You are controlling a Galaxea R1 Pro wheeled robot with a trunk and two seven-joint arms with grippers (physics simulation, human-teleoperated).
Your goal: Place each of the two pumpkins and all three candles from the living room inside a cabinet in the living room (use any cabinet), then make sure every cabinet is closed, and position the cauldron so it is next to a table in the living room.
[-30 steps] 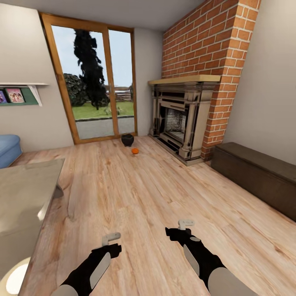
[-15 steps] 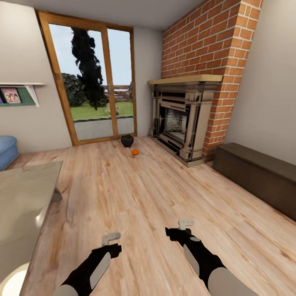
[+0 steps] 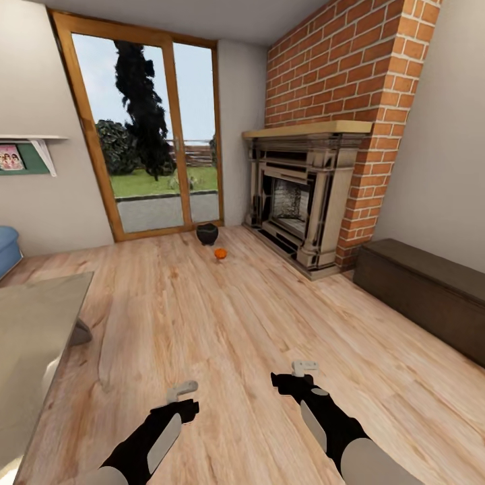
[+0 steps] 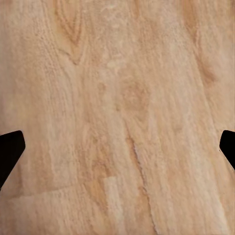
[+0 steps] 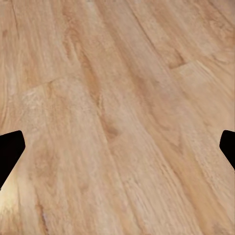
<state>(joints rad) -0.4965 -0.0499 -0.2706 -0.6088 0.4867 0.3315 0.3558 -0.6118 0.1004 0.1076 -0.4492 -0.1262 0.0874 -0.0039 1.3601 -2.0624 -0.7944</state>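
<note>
We saw a pale wood-plank floor (image 3: 222, 316) running to a tall glass door (image 3: 145, 131) in a wooden frame, with grass and dark trees outside; daylight came through it; a red brick chimney (image 3: 337, 67) rose over a stone fireplace (image 3: 300, 195) with a wooden mantel; plain grey walls (image 3: 444, 148) flanked it; a small white shelf (image 3: 30, 145) hung by a blue sofa arm (image 3: 5, 246).

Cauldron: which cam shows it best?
Head view: the black cauldron sits whole on the floor by the glass door, an orange pumpkin just nearer. Both wrist views look down at bare floor planks between open fingers.
</note>
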